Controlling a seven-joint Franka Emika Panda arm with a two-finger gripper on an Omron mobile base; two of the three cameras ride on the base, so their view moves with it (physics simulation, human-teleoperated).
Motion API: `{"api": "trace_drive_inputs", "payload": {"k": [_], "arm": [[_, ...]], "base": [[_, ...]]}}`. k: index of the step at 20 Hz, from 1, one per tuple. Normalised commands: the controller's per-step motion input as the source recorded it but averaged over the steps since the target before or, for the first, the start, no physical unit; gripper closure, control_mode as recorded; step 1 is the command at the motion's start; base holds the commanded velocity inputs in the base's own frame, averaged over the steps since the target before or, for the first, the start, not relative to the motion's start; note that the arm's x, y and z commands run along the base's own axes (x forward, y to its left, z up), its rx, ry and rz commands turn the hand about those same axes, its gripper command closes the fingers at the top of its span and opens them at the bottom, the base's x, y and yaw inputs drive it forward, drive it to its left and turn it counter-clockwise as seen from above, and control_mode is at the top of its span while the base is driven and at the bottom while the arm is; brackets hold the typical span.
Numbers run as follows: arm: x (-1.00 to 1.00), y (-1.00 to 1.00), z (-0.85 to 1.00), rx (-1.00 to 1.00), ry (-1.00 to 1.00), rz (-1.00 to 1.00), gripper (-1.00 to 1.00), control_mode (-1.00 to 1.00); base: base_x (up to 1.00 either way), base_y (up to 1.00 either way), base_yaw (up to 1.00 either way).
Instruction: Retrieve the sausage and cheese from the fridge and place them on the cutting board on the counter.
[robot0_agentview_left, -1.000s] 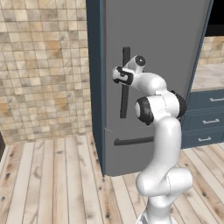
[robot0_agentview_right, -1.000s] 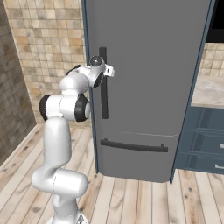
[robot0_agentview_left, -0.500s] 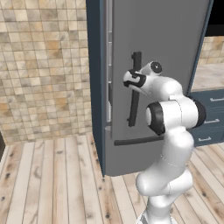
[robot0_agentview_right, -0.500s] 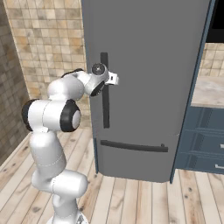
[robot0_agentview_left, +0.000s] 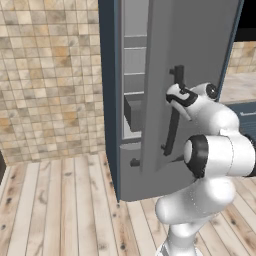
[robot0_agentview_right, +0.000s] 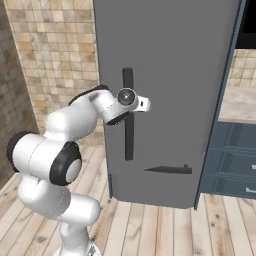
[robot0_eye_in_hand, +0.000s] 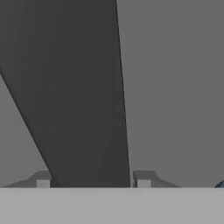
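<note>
fridge: the fridge (robot0_agentview_left: 200, 45) stands tall with dark blue-grey sides and grey doors, against the tan tiled wall.
upper door: the upper door (robot0_agentview_right: 170, 65) is swung partly out from the body; in the left base view a gap shows beside its handle-side edge, and grey shelves (robot0_agentview_left: 134, 75) and a grey bin can be seen inside.
sausage and cheese: cannot be made out in the strip of interior that shows.
door handle: the dark vertical bar handle (robot0_agentview_right: 128, 125) runs down the upper door; in the hand view it fills the middle as a broad dark band (robot0_eye_in_hand: 83, 96), slanting a little.
gripper: the gripper (robot0_eye_in_hand: 93, 179) sits around the bar handle, one finger tip (robot0_eye_in_hand: 43, 178) on each side of the dark band, the bar between them; the jaws stand partway apart, set at about the bar's width. whether the pads press on the bar cannot be told.
hand in base views: the hand (robot0_agentview_left: 181, 96) is at the upper part of the handle in the left base view; in the right base view the wrist (robot0_agentview_right: 127, 97) lies right across the bar.
lower door: a grey lower door (robot0_agentview_right: 150, 185) below carries a short dark horizontal handle (robot0_agentview_right: 168, 170); it looks closed.
arm: the white arm (robot0_agentview_right: 75, 125) reaches up from the base with its elbow bent.
surroundings: blue drawers (robot0_agentview_right: 230, 160) stand to the right of the fridge with a beige counter (robot0_agentview_right: 239, 102) edge above them; wooden plank floor (robot0_agentview_left: 55, 210) lies below.
</note>
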Motion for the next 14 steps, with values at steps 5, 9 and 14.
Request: {"api": "trace_drive_inputs", "payload": {"k": [5,9,14], "arm": [[-0.96,-1.0,0.08,0.0,0.0,0.01,1.0,-1.0],[-0.83,-1.0,0.1,0.0,0.0,0.02,1.0,-1.0],[-0.66,-0.87,0.13,0.0,0.0,0.03,1.0,-1.0]], "base": [[0.0,0.0,0.0],[0.0,0.0,0.0],[0.0,0.0,0.0]]}}
